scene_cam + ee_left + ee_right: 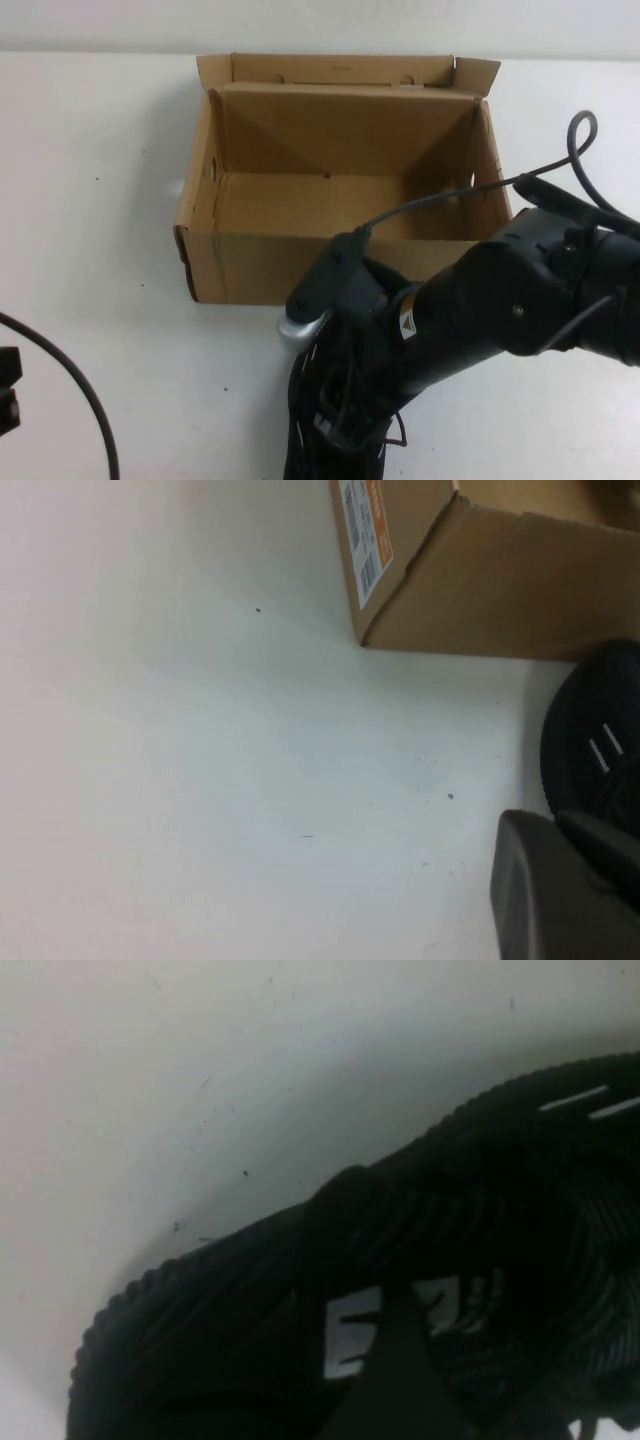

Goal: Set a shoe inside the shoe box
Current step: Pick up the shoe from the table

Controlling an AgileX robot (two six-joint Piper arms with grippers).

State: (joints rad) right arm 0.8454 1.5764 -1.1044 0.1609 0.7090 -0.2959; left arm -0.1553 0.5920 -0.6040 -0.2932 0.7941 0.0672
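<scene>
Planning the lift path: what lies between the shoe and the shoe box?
Nothing: the left wrist view shows bare white table between the shoe and the shoe box. The right gripper is on the shoe; the left gripper sits parked.

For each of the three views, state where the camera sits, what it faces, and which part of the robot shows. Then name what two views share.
High: raised on the robot's side, facing the open shoe box; right arm over the shoe, left gripper at the edge.
Left wrist: low over the table, box corner; a finger shows.
Right wrist: pressed close to the shoe; right gripper.
Shared: all three show the shoe.

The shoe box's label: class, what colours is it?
White with an orange strip, on the shoe box; label shows best in the left wrist view.
</scene>
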